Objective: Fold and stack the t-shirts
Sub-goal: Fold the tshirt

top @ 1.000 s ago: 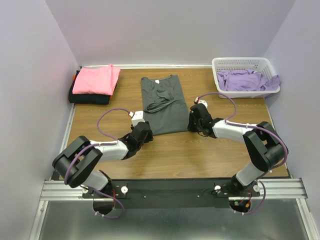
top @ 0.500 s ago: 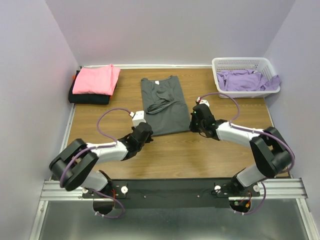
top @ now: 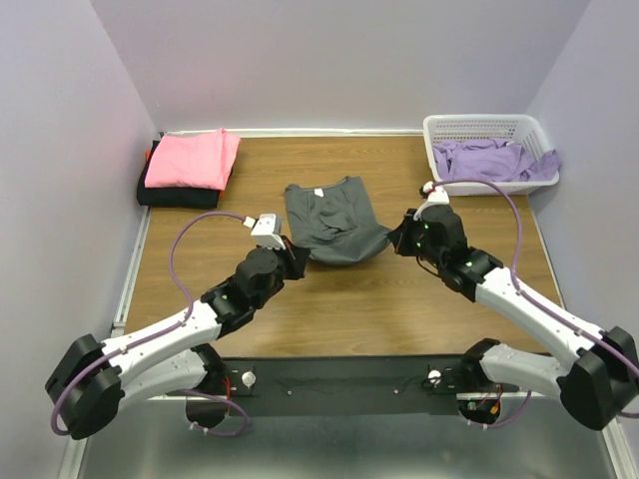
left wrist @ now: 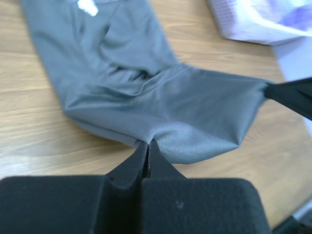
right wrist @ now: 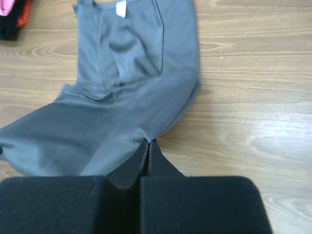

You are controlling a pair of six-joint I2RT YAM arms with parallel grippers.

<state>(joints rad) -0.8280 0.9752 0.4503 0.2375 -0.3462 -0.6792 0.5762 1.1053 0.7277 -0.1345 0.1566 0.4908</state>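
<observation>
The charcoal grey t-shirt [top: 331,222] lies mid-table, its near hem lifted off the wood and sagging between my grippers. My left gripper [top: 292,257] is shut on the hem's left corner, seen in the left wrist view [left wrist: 147,142]. My right gripper [top: 398,238] is shut on the hem's right corner, seen in the right wrist view [right wrist: 148,140]. The shirt's collar end with its white tag [right wrist: 121,8] still rests on the table. A folded pink t-shirt [top: 193,158] lies on a folded black t-shirt [top: 175,197] at the far left. Lavender t-shirts [top: 491,160] fill the basket.
The white lattice basket [top: 486,128] stands at the far right corner, also glimpsed in the left wrist view [left wrist: 253,24]. Purple walls close in the wooden table [top: 349,309] on three sides. A metal rail [top: 339,377] runs along the near edge.
Both grippers have risen and moved toward me with the grey shirt's near hem, lifting it off the table and dragging the whole shirt toward the near edge. Both arms have stretched out.
</observation>
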